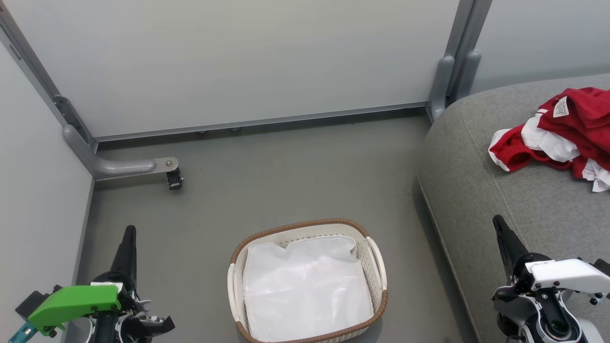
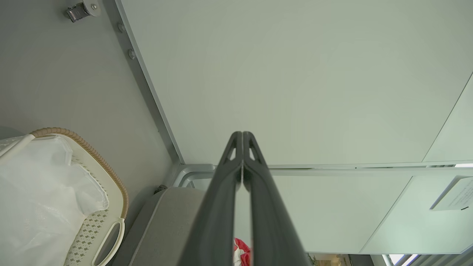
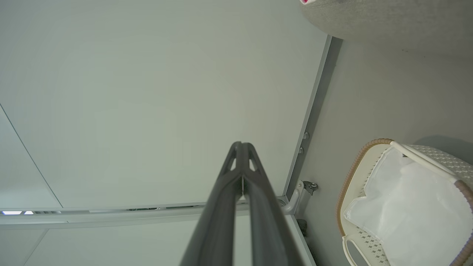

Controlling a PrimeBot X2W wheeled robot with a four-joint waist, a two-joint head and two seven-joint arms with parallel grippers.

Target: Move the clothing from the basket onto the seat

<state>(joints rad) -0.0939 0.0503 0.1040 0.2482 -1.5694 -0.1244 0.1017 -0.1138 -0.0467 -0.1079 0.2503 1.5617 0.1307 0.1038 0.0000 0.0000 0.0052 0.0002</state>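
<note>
Head view: the red clothing (image 1: 567, 128) lies crumpled on the grey seat (image 1: 476, 190) at right, well apart from the basket (image 1: 300, 225) on the floor, which holds a white lining (image 1: 305, 290). Left wrist view: the left gripper (image 2: 242, 135) has its fingers pressed together, holding nothing. Right wrist view: the right gripper (image 3: 242, 145) is likewise closed and empty.

The left pincer (image 2: 242, 135), its two dark fingers pressed together and empty, points at a pale wall panel (image 2: 295, 74). At lower left, the basket (image 2: 98, 221) on the grey floor (image 2: 74, 81) holds a white sheet (image 2: 37, 199). Just beside it is the seat (image 2: 166, 221). A scrap of red clothing (image 2: 242, 253) shows through the gap low between the fingers.
</note>
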